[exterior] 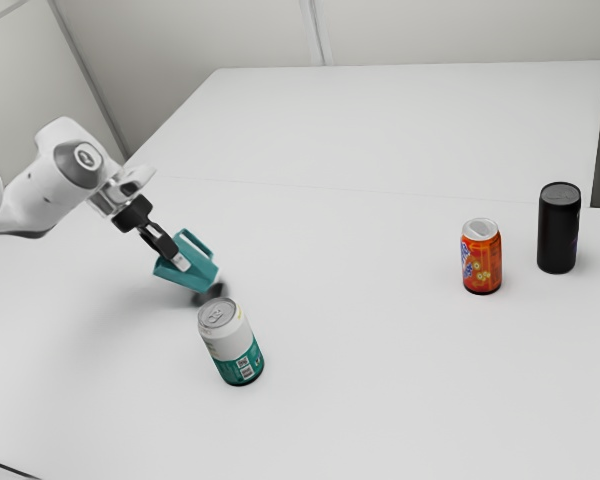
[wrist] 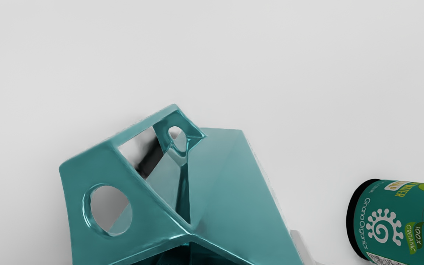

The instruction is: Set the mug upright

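The teal mug [exterior: 187, 270] hangs tilted over the table in the exterior view, its mouth toward my hand and its handle on the upper side. My gripper [exterior: 178, 260] is shut on the mug's side wall. In the wrist view the mug [wrist: 230, 184] shows its angular handle with round holes and part of its dark opening. There my gripper [wrist: 278, 254] has one pale fingertip against the outer wall; the mug hides the other fingertip.
A white and green can [exterior: 232, 342] stands near the mug; the wrist view shows this can [wrist: 388, 221] too. An orange can [exterior: 481, 257] and a black can [exterior: 558, 228] stand toward the exterior view's right on the white table [exterior: 380, 400].
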`<state>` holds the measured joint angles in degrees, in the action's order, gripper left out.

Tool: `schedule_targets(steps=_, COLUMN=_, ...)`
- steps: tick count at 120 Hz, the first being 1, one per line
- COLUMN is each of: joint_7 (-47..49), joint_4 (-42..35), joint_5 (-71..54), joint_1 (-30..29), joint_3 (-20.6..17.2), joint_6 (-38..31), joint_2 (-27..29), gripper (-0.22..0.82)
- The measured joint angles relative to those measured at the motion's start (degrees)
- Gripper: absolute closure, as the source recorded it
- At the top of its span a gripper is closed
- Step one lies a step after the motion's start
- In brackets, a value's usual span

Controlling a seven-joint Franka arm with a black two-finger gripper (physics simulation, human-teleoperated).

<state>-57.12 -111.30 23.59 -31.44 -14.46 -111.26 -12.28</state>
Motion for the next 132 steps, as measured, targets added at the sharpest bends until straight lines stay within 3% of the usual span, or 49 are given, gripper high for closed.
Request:
schedule_targets(steps=38, joint_7=9.56, joint_4=-4.83, joint_5=-15.05, joint_1=0.14, joint_3=-4.83, joint_6=-6.13, joint_2=4.14, gripper=0.78)
schedule_targets(steps=76, joint_7=18.3, joint_4=-9.92, joint_5=-18.52, joint_1=0.0, joint_3=-6.83, joint_6=-9.22, joint_2=7.24, gripper=0.78)
schedule_targets(steps=132, joint_7=27.65, joint_4=-10.34, joint_5=-21.99, joint_1=0.18, joint_3=-8.84, joint_6=-5.93, joint_2=6.84, gripper=0.78)
